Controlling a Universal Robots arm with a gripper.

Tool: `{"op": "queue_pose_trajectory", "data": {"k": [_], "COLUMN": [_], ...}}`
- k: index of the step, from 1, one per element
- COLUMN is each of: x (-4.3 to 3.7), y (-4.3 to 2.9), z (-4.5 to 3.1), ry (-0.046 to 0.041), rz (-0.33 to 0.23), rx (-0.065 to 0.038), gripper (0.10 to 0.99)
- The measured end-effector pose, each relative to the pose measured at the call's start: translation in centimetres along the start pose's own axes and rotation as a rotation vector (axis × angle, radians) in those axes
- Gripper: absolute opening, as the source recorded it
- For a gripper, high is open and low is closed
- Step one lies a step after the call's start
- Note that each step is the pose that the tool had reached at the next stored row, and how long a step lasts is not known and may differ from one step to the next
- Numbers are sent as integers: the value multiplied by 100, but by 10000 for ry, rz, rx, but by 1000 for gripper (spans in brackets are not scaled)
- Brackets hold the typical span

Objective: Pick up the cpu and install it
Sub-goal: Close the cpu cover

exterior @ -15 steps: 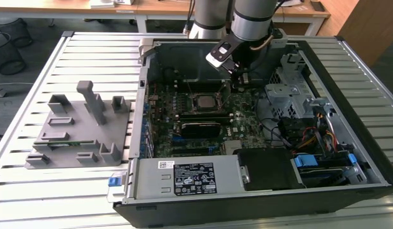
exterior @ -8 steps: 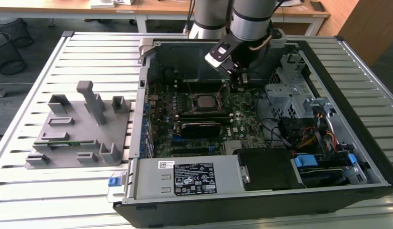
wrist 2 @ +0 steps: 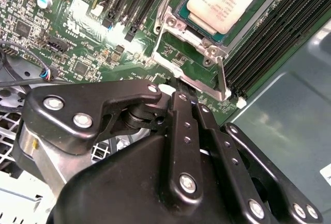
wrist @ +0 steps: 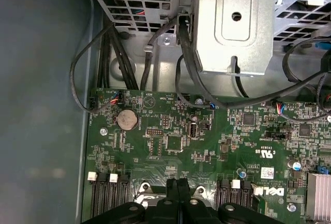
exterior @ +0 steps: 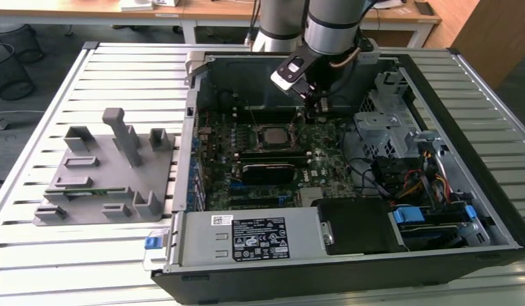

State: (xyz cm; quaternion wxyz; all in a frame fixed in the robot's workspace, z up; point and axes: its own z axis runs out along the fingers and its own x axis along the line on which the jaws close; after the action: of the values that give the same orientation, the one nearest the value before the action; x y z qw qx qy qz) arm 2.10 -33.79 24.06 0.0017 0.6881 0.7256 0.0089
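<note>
Silvery cpu (wrist 2: 222,4) in socket (wrist 2: 181,14), closed black claw (wrist 2: 181,92) just beside socket edge

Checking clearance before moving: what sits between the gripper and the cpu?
In the second wrist view, the socket's metal bracket lies between gripper and cpu.

A: Here's the slatted metal table (exterior: 117,64), pale grey, its ribs running side to side.
B: Two things sit on it. Toward the exterior view's left is a grey fixture block (exterior: 101,185), posts upright.
A: And just beside it, on the exterior view's right, the open computer case (exterior: 347,278) lies flat.
</note>
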Motion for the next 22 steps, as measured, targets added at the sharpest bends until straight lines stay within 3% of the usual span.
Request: {"op": "queue_pose_trajectory", "data": {"k": [22], "x": [5], "y": [-95], "z": [18], "ry": [0], "rz": [1], "rx": [0], "gripper": [106]}}
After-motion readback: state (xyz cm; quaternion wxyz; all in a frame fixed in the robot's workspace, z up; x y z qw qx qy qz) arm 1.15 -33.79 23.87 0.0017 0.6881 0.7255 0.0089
